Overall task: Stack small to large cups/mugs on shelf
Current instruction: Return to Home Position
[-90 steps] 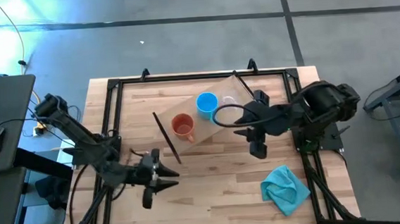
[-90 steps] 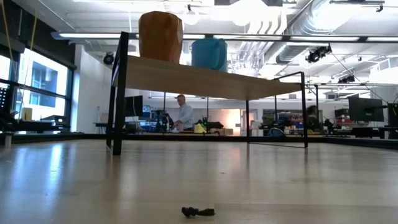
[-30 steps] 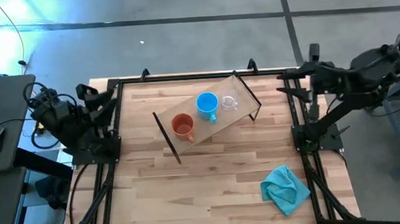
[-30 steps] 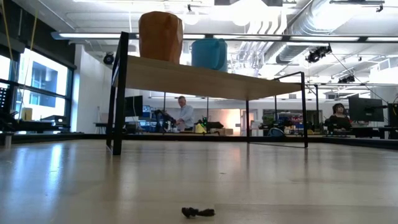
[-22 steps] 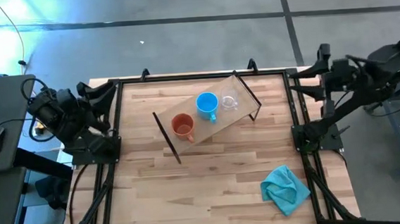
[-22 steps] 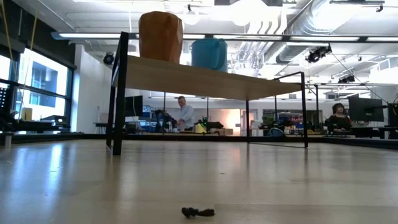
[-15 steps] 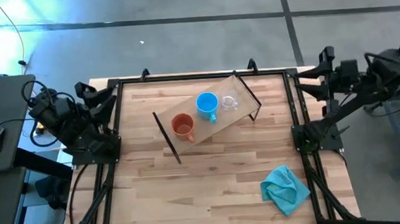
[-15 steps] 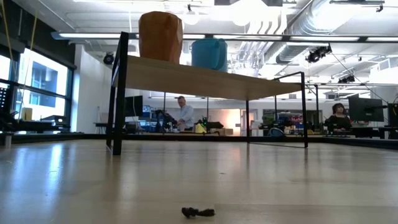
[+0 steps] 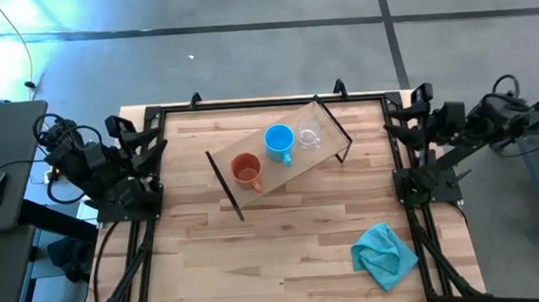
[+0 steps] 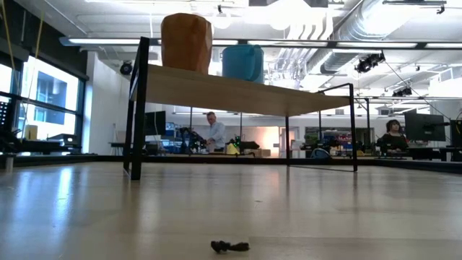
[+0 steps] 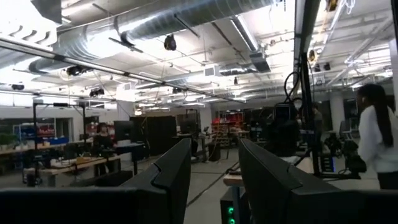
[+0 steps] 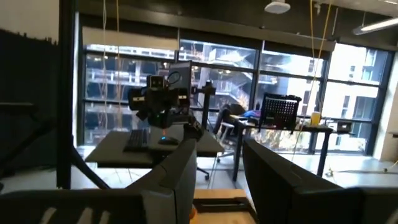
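In the high view the shelf (image 9: 285, 164) stands aslant mid-table on black end frames. On its board stand the orange-brown mug (image 9: 245, 170), the blue mug (image 9: 279, 141) and the clear cup (image 9: 308, 136) in a row. The low view shows the orange-brown mug (image 10: 186, 42) and blue mug (image 10: 242, 62) on the shelf board (image 10: 238, 92); the clear cup does not show there. My left gripper (image 9: 140, 136) is at the table's left edge and open (image 11: 214, 171). My right gripper (image 9: 408, 113) is at the right edge and open (image 12: 217, 168).
A teal cloth (image 9: 384, 254) lies crumpled near the table's near right corner. A small dark scrap (image 10: 229, 246) lies on the tabletop close to the low camera. A black frame (image 9: 266, 103) runs around the tabletop. People stand in the room beyond.
Both arms have drawn back from over the table to its left and right edges and folded there. The right gripper came up and a little back toward the table's right edge. The mugs, cup and shelf have stayed in place.
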`<action>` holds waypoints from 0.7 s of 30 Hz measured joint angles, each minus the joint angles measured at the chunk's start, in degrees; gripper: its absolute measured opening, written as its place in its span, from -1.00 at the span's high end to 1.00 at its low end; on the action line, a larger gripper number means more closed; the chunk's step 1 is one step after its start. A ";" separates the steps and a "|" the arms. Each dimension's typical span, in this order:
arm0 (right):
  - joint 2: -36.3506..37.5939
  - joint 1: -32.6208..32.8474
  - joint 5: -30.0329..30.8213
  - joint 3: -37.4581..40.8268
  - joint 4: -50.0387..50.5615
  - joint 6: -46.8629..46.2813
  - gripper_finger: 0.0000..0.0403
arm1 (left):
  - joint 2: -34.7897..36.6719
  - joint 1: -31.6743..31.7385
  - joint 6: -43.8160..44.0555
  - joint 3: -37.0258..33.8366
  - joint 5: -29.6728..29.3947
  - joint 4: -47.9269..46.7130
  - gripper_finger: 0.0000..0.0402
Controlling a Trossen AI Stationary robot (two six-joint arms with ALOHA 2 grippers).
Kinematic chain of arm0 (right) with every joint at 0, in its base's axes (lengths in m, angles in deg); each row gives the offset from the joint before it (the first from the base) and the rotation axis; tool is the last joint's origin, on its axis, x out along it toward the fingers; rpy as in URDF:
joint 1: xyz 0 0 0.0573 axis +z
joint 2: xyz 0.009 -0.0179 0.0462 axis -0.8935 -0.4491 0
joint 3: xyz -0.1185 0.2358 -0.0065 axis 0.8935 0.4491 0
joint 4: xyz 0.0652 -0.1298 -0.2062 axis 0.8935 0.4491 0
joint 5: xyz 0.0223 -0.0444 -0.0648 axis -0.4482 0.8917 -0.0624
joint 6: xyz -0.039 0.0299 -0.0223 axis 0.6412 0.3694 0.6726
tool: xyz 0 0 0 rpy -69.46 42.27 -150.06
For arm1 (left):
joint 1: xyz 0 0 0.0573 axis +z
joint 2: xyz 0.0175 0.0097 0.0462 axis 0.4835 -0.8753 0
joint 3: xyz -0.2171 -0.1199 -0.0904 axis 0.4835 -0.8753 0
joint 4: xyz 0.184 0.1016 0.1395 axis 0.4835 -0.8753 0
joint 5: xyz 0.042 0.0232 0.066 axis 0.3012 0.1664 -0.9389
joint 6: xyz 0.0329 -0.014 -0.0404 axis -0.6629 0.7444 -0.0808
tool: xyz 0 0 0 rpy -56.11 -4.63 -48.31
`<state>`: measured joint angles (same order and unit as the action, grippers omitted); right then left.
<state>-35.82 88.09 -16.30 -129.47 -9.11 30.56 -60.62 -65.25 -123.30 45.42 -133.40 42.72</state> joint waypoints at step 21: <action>1.27 0.02 -19.43 9.05 0.20 -11.87 0.38 | 2.91 -0.04 30.43 -0.02 9.42 -27.16 0.38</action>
<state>-34.55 88.11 -35.74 -120.42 -8.91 18.69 -57.71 -65.30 -92.87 45.40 -123.98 15.56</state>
